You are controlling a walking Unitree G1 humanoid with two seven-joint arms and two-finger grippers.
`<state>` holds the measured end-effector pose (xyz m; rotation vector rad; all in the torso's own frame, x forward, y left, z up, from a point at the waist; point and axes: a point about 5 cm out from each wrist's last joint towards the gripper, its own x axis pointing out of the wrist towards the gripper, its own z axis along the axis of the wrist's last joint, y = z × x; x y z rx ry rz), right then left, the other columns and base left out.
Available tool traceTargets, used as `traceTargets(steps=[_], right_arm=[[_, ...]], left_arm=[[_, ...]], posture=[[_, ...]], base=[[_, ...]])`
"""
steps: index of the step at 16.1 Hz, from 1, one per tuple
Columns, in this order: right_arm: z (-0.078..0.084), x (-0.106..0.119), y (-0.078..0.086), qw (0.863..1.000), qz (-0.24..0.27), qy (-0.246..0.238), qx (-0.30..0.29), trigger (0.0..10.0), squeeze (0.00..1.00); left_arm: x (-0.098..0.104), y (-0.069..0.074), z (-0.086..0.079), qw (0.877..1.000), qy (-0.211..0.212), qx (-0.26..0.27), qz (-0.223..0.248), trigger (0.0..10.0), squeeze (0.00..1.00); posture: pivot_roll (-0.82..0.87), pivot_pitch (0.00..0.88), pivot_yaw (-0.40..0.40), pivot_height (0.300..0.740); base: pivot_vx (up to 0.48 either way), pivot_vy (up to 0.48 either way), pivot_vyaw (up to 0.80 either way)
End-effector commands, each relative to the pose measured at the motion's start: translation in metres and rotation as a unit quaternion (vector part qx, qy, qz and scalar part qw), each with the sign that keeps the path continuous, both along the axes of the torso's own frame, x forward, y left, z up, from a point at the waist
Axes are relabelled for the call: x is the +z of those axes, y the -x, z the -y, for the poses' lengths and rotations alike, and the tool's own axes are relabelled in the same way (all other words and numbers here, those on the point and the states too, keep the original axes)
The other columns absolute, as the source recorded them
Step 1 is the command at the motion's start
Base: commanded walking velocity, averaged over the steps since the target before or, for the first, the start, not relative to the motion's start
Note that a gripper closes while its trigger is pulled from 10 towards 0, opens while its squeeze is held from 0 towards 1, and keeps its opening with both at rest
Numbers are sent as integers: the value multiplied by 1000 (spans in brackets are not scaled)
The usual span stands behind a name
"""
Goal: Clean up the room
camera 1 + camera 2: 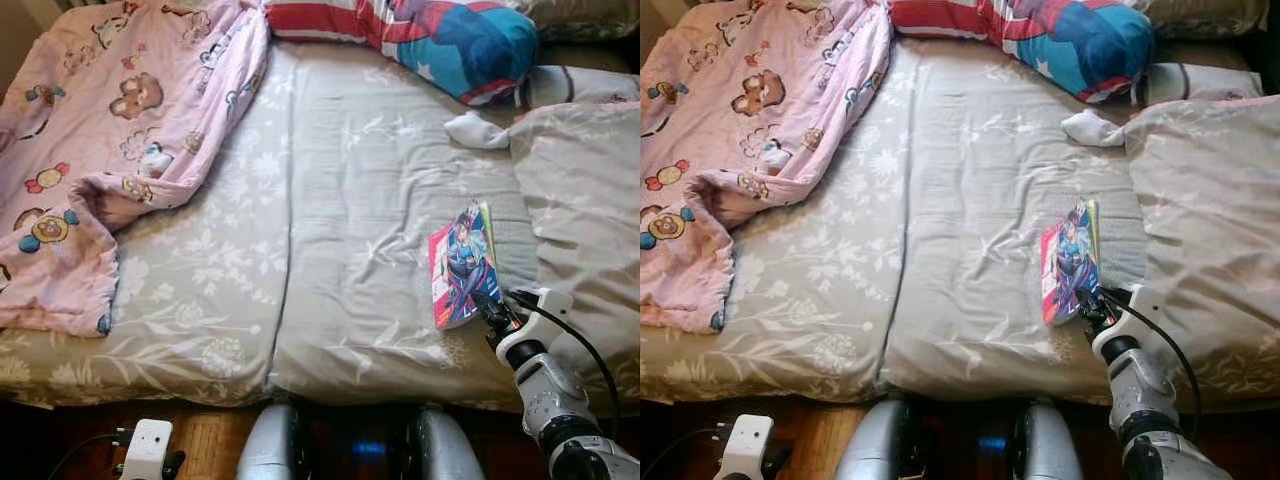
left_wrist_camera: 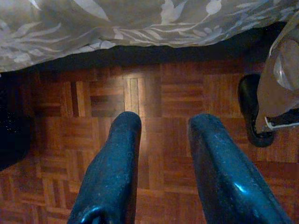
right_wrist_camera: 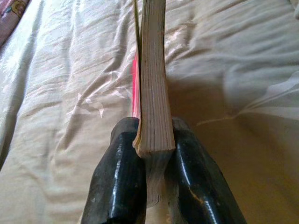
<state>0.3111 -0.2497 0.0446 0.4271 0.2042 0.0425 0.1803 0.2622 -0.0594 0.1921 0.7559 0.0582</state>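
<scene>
A comic book (image 1: 462,262) with a red and blue cover is held up on edge over the grey floral bed sheet (image 1: 330,200), near the bed's front right. My right gripper (image 1: 487,305) is shut on the book's near corner. In the right wrist view the page edges (image 3: 154,102) stand squeezed between the two black fingers (image 3: 120,177). My left gripper (image 2: 161,172) hangs low at the bed's foot, open over the wooden floor (image 2: 154,98) with nothing between its fingers.
A pink teddy-print blanket (image 1: 110,130) is bunched on the bed's left. A red and blue pillow (image 1: 440,35) and a white sock (image 1: 475,130) lie at the back right. A beige duvet (image 1: 585,210) covers the right side. A dark shoe (image 2: 252,112) stands on the floor.
</scene>
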Motion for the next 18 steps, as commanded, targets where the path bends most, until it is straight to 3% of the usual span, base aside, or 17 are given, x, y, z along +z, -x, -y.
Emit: traceTargets(steps=[1,7,8,10,15,17,18], right_arm=[[3,-3,4,1000,-2,3,-3,10000,0],[9,-8,10,999,-27,27,-1,10000,0],[10,-8,10,999,-31,33,-2,10000,125],[14,-7,10,998,-35,43,-16,10000,1000],[20,-19,21,994,-62,61,-63,10000,1000],[33,-25,32,987,-78,70,-120,10000,1000],[41,-26,37,981,-88,81,-153,10000,949]], left_arm=[[-8,19,-6,999,-7,7,-37,10000,0],[-9,21,-7,999,-7,7,-41,10000,0],[-9,21,-7,999,-7,7,-42,10000,0],[-9,21,-7,999,-7,7,-43,10000,0],[-9,20,-6,999,-7,8,-43,10000,0],[-9,19,-5,999,-5,8,-43,10000,0],[-9,19,-5,999,-4,8,-43,10000,0]], posture=[[223,284,115,643],[221,291,115,643],[220,291,116,643],[218,289,117,643],[218,280,114,643],[214,279,114,643],[211,278,113,643]], base=[[0,0,0],[0,0,0],[0,0,0],[0,0,0],[0,0,0],[0,0,0],[0,0,0]])
